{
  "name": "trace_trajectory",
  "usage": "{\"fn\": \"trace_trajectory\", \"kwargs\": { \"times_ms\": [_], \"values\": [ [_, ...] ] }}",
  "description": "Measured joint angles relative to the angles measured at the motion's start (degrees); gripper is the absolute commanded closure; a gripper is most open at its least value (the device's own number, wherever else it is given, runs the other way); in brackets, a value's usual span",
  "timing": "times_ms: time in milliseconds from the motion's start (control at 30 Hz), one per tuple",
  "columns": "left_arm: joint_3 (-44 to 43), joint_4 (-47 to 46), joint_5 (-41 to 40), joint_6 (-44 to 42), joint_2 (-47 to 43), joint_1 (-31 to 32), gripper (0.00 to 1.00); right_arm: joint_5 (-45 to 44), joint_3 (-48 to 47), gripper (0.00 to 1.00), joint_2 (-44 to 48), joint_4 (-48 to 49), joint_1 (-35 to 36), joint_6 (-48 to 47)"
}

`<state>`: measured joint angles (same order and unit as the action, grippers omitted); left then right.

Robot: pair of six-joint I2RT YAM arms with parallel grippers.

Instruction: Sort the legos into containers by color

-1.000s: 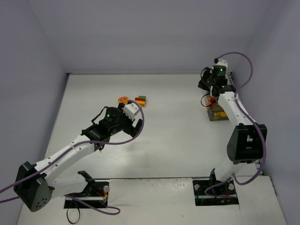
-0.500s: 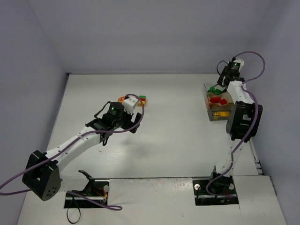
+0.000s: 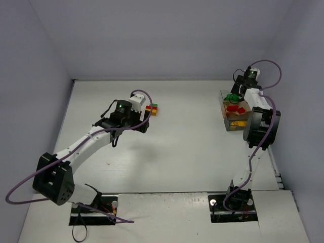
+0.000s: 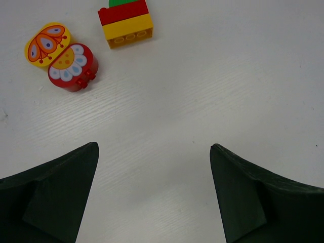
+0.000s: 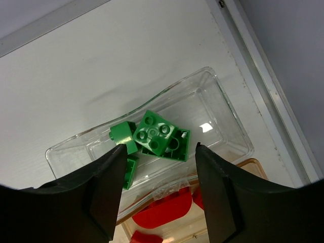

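Observation:
On the table ahead of my left gripper [image 4: 153, 148] lie two legos: a green-red-yellow stack [image 4: 126, 21] and a round red-yellow piece [image 4: 62, 56] to its left. The gripper is open and holds nothing. From above, the stack [image 3: 151, 109] lies just right of the left wrist, which hides the round piece. My right gripper [image 5: 160, 147] hangs open over the far container [image 5: 223, 126], a clear one holding green bricks [image 5: 161, 134]. Nothing is between its fingers. Red bricks [image 5: 167, 206] fill the compartment beside it. The containers [image 3: 225, 115] stand at the right side of the table.
The nearest compartment holds yellow and orange pieces [image 3: 237, 123]. The right wall and a metal rail [image 5: 263, 86] run close beside the containers. The back wall [image 3: 162, 50] stands just behind them.
My right gripper has moved to the far end of the containers and opened; a green brick now lies loose below it. The left arm has reached further back, up to the two legos.

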<state>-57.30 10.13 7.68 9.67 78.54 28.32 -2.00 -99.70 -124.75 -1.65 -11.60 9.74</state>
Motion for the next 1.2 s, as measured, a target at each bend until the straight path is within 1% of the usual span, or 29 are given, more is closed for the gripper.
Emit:
{"fn": "trace_trajectory", "kwargs": {
  "times_ms": [133, 200, 300, 333, 367, 433, 533, 567, 667, 700, 800, 967, 1000, 1033, 1200],
  "values": [
    [-3.82, 0.09, -0.28, -0.07, 3.89, -0.35, 0.16, 2.1, 0.61, 0.46, 0.96, -0.11, 0.0, 0.26],
    [-6.47, 0.46, -0.52, -0.46, 6.71, -0.7, 0.18, 4.28, 3.48, 0.46, 4.48, -0.33, 0.07, 1.05],
    [-11.28, 1.55, -0.68, -1.68, 12.02, -2.99, 0.2, 7.23, 9.38, 0.46, 13.09, -0.87, 0.68, 2.73],
    [-12.87, 1.9, -0.79, -1.81, 13.75, -4.13, 0.21, 8.26, 11.06, 0.45, 17.05, -1.25, 1.11, 3.34],
    [-14.27, 2.01, -0.85, -1.84, 15.43, -5.33, 0.21, 8.68, 11.65, 0.45, 18.88, -1.22, 1.38, 3.65],
    [-18.05, 3.72, -1.18, -1.2, 19.61, -8.31, 0.21, 10.4, 15.82, 0.45, 26.29, 0.11, 2.78, 5.03],
    [-23.21, 6.01, -2.95, 1.36, 25.38, -11.21, 0.18, 12.52, 21.86, 0.44, 36.89, 0.59, 6.32, 6.6],
    [-24.85, 6.75, -3.61, 2.38, 27.08, -11.69, 0.15, 13.07, 23.3, 0.44, 39.32, 0.72, 7.48, 6.97],
    [-30.91, 9.62, -6.64, 7.02, 32.46, -12.02, 0.11, 15.26, 28.92, 0.44, 45.55, 1.2, 10.86, 8.33],
    [-32.96, 10.69, -7.89, 8.81, 34.16, -11.91, 0.09, 15.93, 30.75, 0.44, 46.9, 1.22, 11.39, 8.72],
    [-38.53, 14.38, -11.1, 13.73, 38.6, -11.61, 0.08, 17.03, 36.11, 0.43, 49.92, 0.5, 11.61, 9.81],
    [-43.54, 19.1, -15.98, 21.09, 42.86, -11.34, 0.09, 18.25, 43.6, 0.43, 54.31, -0.92, 11.58, 11.32],
    [-44.65, 20.22, -16.94, 22.34, 43.69, -11.34, 0.1, 18.64, 44.65, 0.43, 55.36, -1.2, 11.58, 11.58],
    [-45.62, 21.05, -17.59, 23.5, 44.5, -11.34, 0.15, 18.99, 45.44, 0.43, 56.33, -1.27, 11.58, 11.8],
    [-48.92, 23.58, -18.82, 27.67, 47.93, -11.34, 0.18, 20.39, 47.52, 0.42, 59.91, -1.33, 11.58, 12.59]
  ]
}}
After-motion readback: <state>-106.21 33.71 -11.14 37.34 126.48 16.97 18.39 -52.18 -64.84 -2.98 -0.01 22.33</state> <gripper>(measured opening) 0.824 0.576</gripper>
